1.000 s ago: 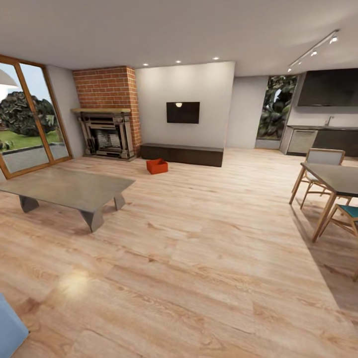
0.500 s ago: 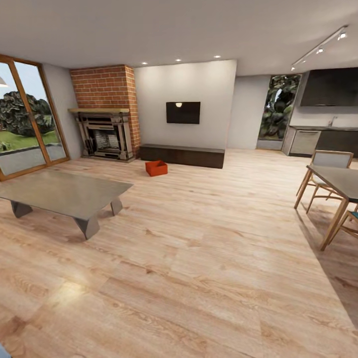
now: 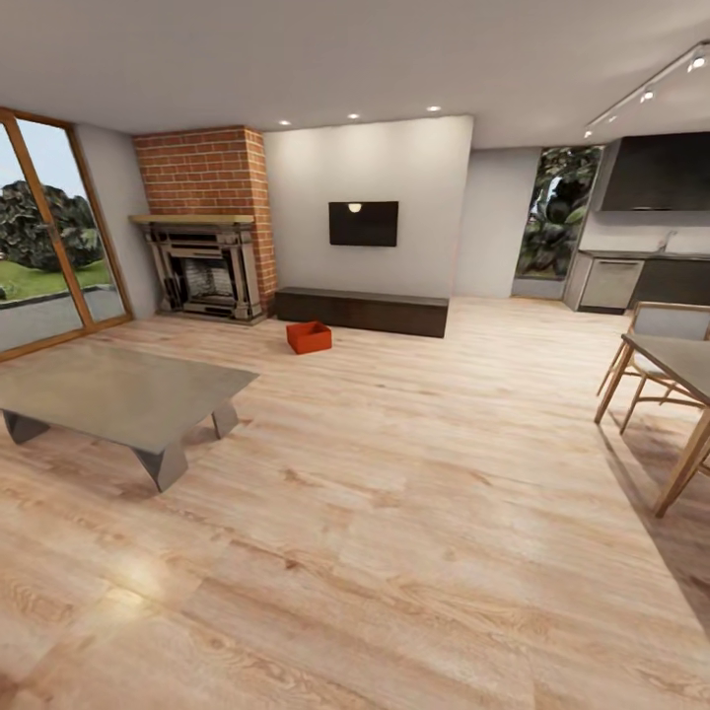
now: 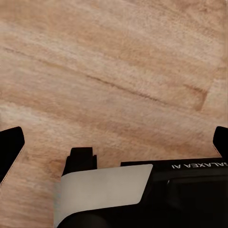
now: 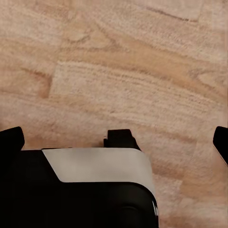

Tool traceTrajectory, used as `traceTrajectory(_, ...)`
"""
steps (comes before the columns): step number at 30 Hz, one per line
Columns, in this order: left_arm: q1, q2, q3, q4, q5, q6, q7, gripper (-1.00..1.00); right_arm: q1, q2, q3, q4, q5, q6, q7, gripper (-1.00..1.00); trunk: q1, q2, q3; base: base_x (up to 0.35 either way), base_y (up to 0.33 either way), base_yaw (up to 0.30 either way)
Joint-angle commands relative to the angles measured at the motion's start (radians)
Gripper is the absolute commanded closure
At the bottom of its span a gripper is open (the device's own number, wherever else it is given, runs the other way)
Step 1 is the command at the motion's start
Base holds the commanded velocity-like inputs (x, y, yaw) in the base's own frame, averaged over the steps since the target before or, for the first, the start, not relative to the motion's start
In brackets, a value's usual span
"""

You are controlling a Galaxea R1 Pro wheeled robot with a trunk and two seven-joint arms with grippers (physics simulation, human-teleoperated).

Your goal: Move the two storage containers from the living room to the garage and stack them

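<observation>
One orange-red storage container [image 3: 309, 337] sits on the light wood plank floor of the living room, far ahead, in front of the long dark cabinet [image 3: 361, 310] and right of the brick fireplace [image 3: 207, 273]. The second container is out of view. In the left wrist view my left gripper [image 4: 114, 142] hangs over bare planks, its dark fingertips [image 4: 9, 147] wide apart and nothing between them. My right gripper [image 5: 116, 137] is likewise open above the wood floor, with its fingertips [image 5: 221, 140] at the picture's edges.
A low grey coffee table [image 3: 118, 392] stands at the left between me and the fireplace. A dining table [image 3: 680, 370] with wooden chairs is at the right. Glass doors [image 3: 49, 237] line the left wall, and the black TV [image 3: 363, 224] hangs on the far wall.
The whole head view has shifted, so the camera has moved: the coffee table slid left and down, the dining table right, and a blue-grey edge at the lower left dropped out.
</observation>
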Motion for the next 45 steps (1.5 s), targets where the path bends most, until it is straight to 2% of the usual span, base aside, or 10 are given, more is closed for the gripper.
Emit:
traceTrajectory(1,0.0,0.0,-0.008,0.0,0.01,0.004,-0.002,-1.0,-0.001,0.001,0.009,0.003,-0.009,-0.005,-0.001,-1.0,0.001,0.0,-0.001,0.322,0.0,0.0)
traceTrajectory(45,0.0,0.0,-0.008,0.0,0.01,0.004,-0.002,-1.0,-0.001,0.001,0.008,0.003,-0.009,-0.005,-0.001,-1.0,0.001,0.0,-0.001,0.322,0.0,0.0)
